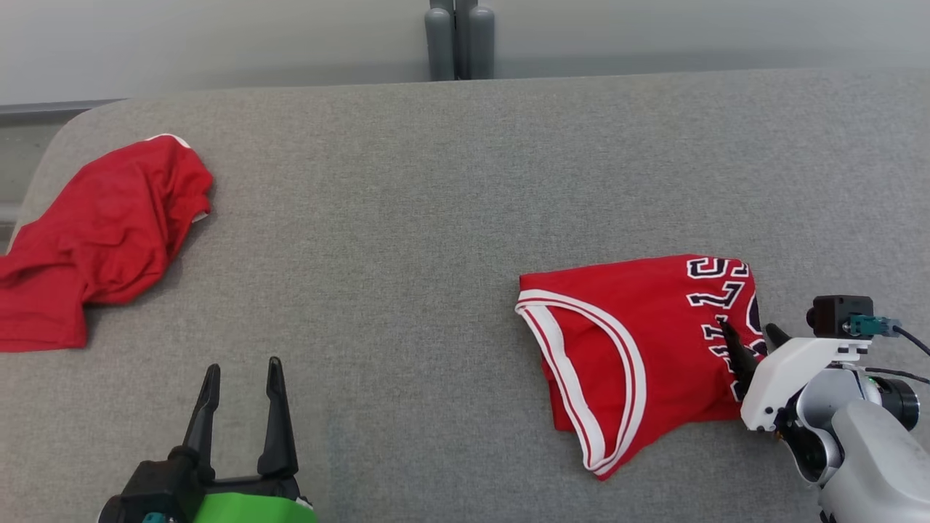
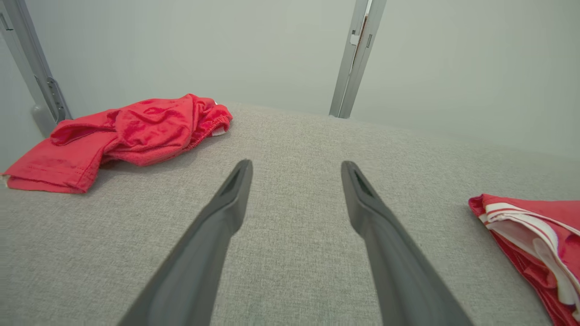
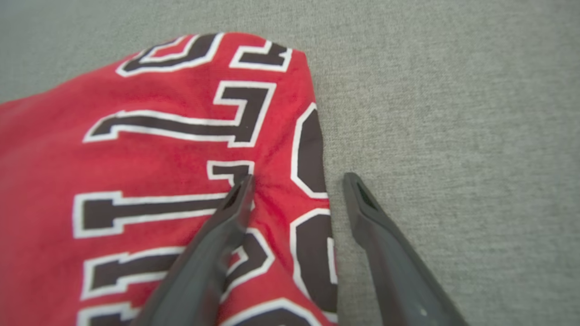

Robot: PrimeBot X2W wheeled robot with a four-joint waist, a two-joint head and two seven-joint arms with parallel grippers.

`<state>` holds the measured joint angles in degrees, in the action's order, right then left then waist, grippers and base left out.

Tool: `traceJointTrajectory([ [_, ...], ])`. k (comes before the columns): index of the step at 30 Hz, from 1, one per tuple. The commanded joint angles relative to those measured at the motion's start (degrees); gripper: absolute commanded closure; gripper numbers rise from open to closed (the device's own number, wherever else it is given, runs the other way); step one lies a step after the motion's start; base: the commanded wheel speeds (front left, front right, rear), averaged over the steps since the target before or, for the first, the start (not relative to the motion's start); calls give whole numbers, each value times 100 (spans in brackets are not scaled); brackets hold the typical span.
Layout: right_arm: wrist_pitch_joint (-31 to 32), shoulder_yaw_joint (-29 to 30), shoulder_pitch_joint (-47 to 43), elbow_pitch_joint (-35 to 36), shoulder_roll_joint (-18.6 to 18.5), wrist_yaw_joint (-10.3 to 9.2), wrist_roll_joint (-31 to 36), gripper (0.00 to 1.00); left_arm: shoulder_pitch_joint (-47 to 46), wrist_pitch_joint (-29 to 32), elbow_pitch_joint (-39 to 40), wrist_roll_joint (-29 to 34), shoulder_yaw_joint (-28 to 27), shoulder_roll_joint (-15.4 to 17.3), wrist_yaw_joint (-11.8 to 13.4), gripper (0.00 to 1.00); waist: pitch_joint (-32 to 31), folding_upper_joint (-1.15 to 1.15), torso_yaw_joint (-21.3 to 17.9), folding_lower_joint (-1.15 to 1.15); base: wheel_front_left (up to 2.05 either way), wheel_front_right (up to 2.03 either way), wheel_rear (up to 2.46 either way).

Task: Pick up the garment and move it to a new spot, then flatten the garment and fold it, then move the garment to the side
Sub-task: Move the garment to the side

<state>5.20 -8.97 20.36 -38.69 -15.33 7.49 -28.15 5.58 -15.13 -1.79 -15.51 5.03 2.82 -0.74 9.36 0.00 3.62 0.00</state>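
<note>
The garment point(image 1: 639, 349), a red jersey with white trim and dark lettering, lies folded on the grey surface at the right; its edge shows in the left wrist view point(image 2: 534, 244) and its lettering in the right wrist view point(image 3: 149, 181). My right gripper point(image 1: 752, 335) point(image 3: 297, 181) stands open over the jersey's right edge, one finger above the cloth, the other above bare surface. Whether the fingers touch the cloth I cannot tell. At the lower left, my left gripper point(image 1: 243, 374) point(image 2: 294, 165) is open and holds nothing, well apart from the jersey.
A second red garment point(image 1: 102, 232) point(image 2: 122, 136) lies crumpled at the far left edge of the grey padded table point(image 1: 436, 218). Grey posts point(image 1: 459, 40) stand behind the table's far edge against a pale wall.
</note>
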Motion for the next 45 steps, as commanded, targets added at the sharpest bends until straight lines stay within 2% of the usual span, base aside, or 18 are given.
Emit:
traceJointTrajectory([
  [1, 50, -102, -66, -120, 0, 0, -96, 0, 41, 0, 24, -41, -31, 15, 16, 0, 35, 0, 67, 0, 0, 0, 0],
  [3, 76, -214, -106, -146, -36, 0, -250, 0, 76, 0, 26, -38, -52, 15, 19, 0, 22, 0, 41, 0, 0, 0, 0],
  [4, 75, -280, -124, -137, -66, 0, -323, 7, 68, 1, 21, -32, -46, 15, 20, 0, 18, 0, 24, 0, 0, 0, 0],
  [5, 32, -330, -128, -105, -87, 1, -390, 58, 57, 0, 23, -28, -39, 15, 22, 0, 22, 0, 7, 0, 0, 0, 0],
  [6, 15, -370, -129, -68, -108, 0, -510, 100, 32, 1, 34, -26, -32, 15, 27, 0, 36, 0, -20, 0, 0, 0, 0],
  [9, 28, -510, -82, 106, -160, 0, -837, 100, -48, 0, 82, -6, -7, 15, 43, 0, 120, 0, -140, 0, 0, 0, 0],
  [13, -96, -556, 163, 298, -472, -7, -1128, 100, -125, 1, 162, 65, -30, 15, 48, 0, 383, 0, -472, 0, 0, 0, 0],
  [20, -391, -254, 1070, 36, -1416, -3, -1064, 100, -691, 0, 303, 413, -19, 16, -34, 0, 1480, 0, -959, 0, 0, 0, 0],
  [24, -446, -87, 1700, -343, -2012, -3, -893, 100, -1092, 1, 382, 592, 22, 16, -83, 0, 2093, 0, -964, 0, 0, 0, 0],
  [29, -655, 221, 2384, -995, -2745, -3, -685, 100, -1290, 0, 548, 741, 68, 17, -72, 0, 2545, 0, -787, 0, 0, 0, 0],
  [36, -965, 607, 3090, -2206, -3233, -3, -247, 100, -965, 1, 704, 831, -56, 17, -33, 0, 2690, 0, -564, 0, 0, 0, 0],
  [37, -1072, 704, 3213, -2417, -3263, -3, -169, 95, -937, 1, 732, 825, -79, 16, -16, 0, 2694, 0, -545, 0, 0, 0, 0],
  [38, -1134, 744, 3295, -2577, -3275, -3, -77, 64, -931, 0, 760, 810, -85, 16, 1, 0, 2707, 0, -527, 0, 0, 0, 0],
  [39, -1230, 754, 3399, -2743, -3264, -3, 52, 0, -941, 0, 792, 769, -96, 16, 36, 0, 2721, 0, -513, 0, 0, 0, 0],
  [42, -1644, 809, 3587, -3072, -3245, -3, 412, 0, -972, 0, 829, 716, -98, 16, 97, 0, 2661, 0, -519, 0, 0, 0, 0],
  [45, -1952, 966, 3714, -2953, -2976, -3, 380, 0, -936, 1, 838, 715, -69, 16, 148, 0, 2453, 0, -585, 0, 0, 0, 0],
])
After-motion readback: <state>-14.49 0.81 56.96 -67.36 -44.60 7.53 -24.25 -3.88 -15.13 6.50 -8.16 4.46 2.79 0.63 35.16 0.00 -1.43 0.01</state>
